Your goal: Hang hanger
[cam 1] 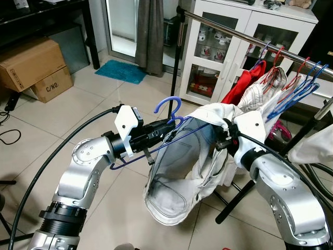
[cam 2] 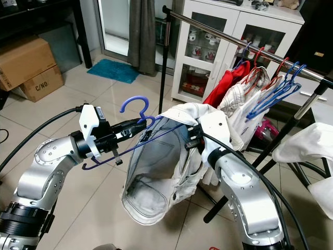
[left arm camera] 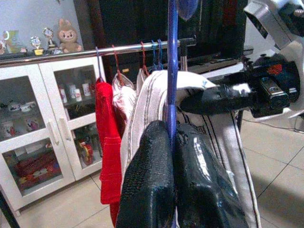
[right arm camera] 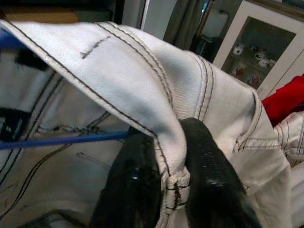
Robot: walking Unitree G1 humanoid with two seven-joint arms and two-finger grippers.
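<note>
A blue wire hanger (cam 1: 167,112) with its hook up is held in front of me, and my left gripper (cam 1: 169,125) is shut on its neck; the left wrist view has the fingers (left arm camera: 152,180) pinching the blue wire (left arm camera: 172,71). A white garment with dark stitching (cam 1: 182,172) hangs open over the hanger. My right gripper (cam 1: 225,139) is shut on the garment's edge, and its fingertips (right arm camera: 209,185) clamp a stitched band (right arm camera: 171,183). The metal rail (cam 1: 244,36) runs behind, above the right arm.
On the rail hang a red garment (cam 1: 240,86), a striped shirt (cam 1: 255,96) and several blue and red hangers (cam 1: 299,86). A white glass-door cabinet (cam 1: 218,47) stands behind. The rack's black legs (cam 1: 237,200) cross the tiled floor. Cardboard boxes (cam 1: 34,67) sit far left.
</note>
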